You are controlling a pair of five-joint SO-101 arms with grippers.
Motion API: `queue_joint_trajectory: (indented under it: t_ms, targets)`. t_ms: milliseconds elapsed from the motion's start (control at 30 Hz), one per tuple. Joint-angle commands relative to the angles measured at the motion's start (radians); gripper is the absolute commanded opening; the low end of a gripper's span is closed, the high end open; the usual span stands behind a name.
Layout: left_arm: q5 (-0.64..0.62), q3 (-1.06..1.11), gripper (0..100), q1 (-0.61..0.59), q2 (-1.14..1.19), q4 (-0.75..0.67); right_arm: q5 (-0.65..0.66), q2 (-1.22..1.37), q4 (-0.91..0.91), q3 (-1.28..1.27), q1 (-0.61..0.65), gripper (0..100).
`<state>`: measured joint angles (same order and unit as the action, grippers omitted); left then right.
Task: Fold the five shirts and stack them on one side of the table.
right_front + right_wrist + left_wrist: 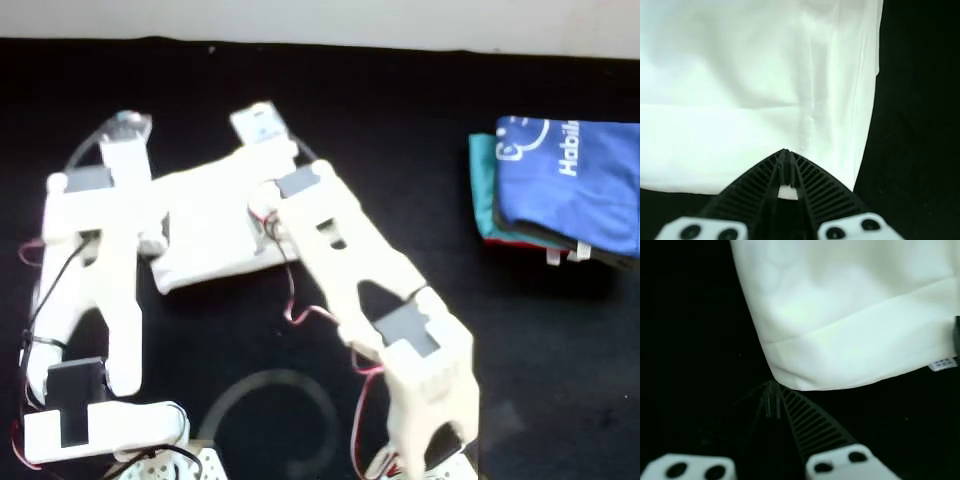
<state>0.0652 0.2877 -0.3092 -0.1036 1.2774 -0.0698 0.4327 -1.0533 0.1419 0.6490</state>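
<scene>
Stack (pixel 560 190) of folded shirts sits at the far right of the bench (pixel 400 100), blue on top, with dark, red and teal edges showing beneath. I read that as four shirts done, though the layers are hard to count for sure. White shirt (pixel 205 225) lies mid-bench under both arms, well apart from the stack, looking like a compact rectangle with clean folded edges, so its folding seems finished or close to it. Left claw (pixel 772 392): fingers closed tip to tip, holding nothing, moving quickly over bare bench just beside one corner of the white shirt. Right claw (pixel 785 156): fingers also closed together, tips over the white cloth near its side edge; cannot tell whether any fabric is pinched between them. Judgement: task nearly complete. Remaining: any last fold or tidy of the white shirt, then carry it across and set it on the blue one.
</scene>
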Motion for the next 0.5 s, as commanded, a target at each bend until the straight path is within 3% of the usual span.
queue_joint_trajectory:
  t_ms: [0,167,267,467]
  targets:
    - [0.003,-0.177,1,-0.09,-0.015,0.084,0.002,0.005,-0.024,0.053,-0.042,0.9]
    - [0.005,-0.15,1,-0.228,0.001,0.018,0.023,0.008,-0.11,0.051,-0.111,0.9]
    - [0.006,-0.096,1,-0.24,0.051,-0.026,0.107,0.008,-0.183,0.051,-0.114,0.7]
    - [0.006,-0.058,1,-0.237,0.197,-0.066,0.121,-0.021,-0.217,0.125,-0.114,0.7]
